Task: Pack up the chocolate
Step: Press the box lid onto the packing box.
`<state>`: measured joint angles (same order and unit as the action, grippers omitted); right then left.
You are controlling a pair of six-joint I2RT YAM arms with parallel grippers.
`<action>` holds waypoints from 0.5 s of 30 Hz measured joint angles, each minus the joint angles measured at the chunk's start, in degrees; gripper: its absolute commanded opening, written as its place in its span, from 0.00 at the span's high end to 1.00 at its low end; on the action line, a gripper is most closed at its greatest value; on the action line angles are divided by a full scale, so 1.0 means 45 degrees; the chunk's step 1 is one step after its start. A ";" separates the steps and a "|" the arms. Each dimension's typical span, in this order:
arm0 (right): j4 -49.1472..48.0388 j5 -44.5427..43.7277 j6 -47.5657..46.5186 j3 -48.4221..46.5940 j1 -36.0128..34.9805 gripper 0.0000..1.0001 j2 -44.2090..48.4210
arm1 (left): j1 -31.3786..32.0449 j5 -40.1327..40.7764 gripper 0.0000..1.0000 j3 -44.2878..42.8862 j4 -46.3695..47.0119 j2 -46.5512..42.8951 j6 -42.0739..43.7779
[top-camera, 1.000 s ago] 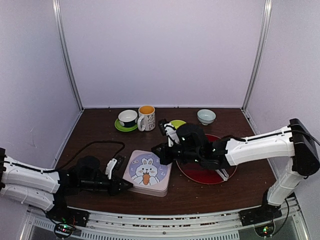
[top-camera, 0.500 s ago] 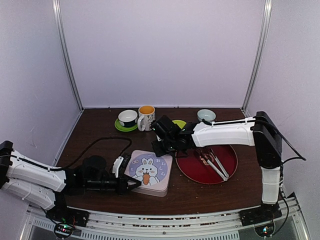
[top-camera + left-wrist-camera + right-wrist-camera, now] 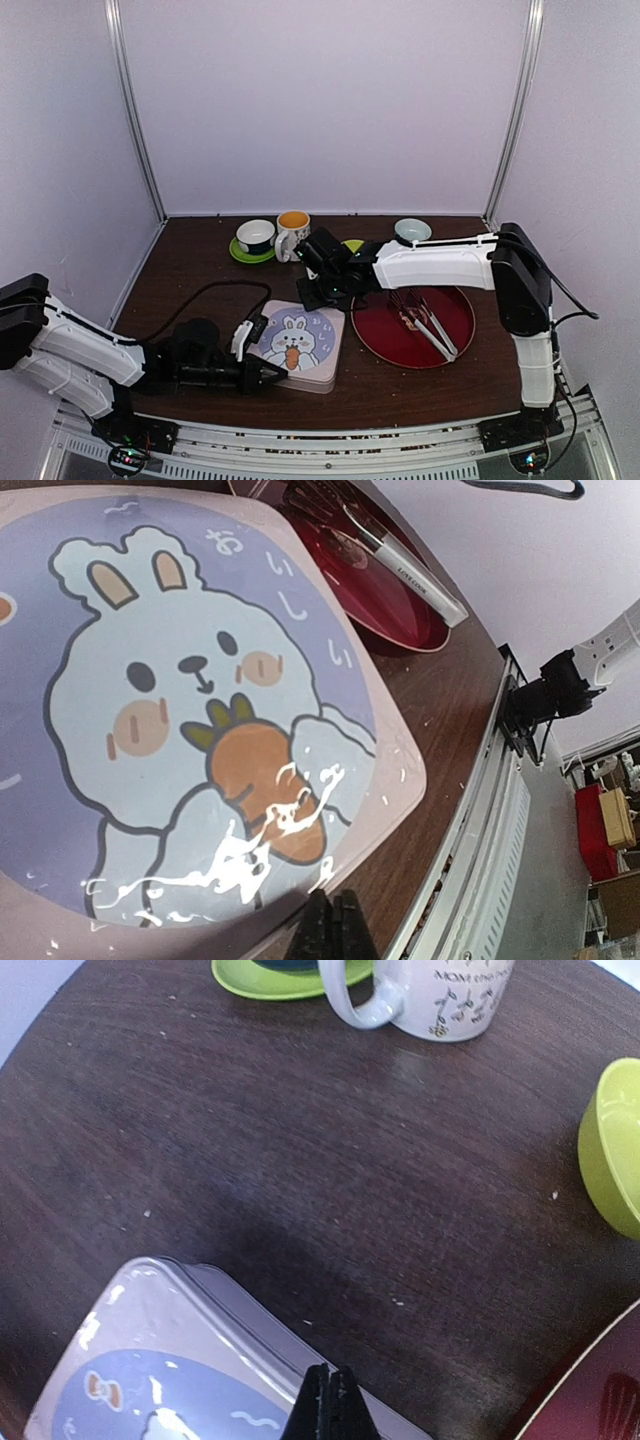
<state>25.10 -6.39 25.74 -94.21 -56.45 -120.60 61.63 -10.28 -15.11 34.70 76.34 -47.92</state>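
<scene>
No chocolate shows in any view. A square tin with a rabbit-and-carrot lid lies shut at the table's middle front. My left gripper is shut and empty, lying low with its tips at the tin's near left rim. In the left wrist view the fingertips sit just below the lid. My right gripper is shut and empty too, pointing down at the tin's far edge. The right wrist view shows its tips over the tin's rim.
A red plate to the right of the tin holds metal tongs. Along the back stand a cup on a green saucer, a white mug, a green bowl and a small pale bowl. A black cable loops at the left.
The right arm has drawn back off the red plate, baring the tongs, while its tip has come down to the tin's far edge. The left gripper has slid right to the tin's near rim.
</scene>
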 measured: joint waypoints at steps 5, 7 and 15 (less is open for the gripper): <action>-0.0253 0.0568 0.0097 -0.0709 -0.0097 1.00 -0.0248 | -0.0015 0.0267 1.00 0.0000 -0.1083 -0.0976 0.0005; -0.0335 0.0782 0.0151 -0.0967 -0.0131 1.00 -0.0588 | -0.0015 0.0384 1.00 -0.0010 -0.1554 -0.1598 0.0010; -0.0680 0.1093 0.0321 -0.1394 -0.0228 1.00 -0.1389 | -0.0073 0.1137 1.00 -0.0267 -0.3755 -0.3434 0.0029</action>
<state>22.04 -1.48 27.18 -100.49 -57.47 -126.85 61.30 -5.17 -16.32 17.80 60.88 -47.79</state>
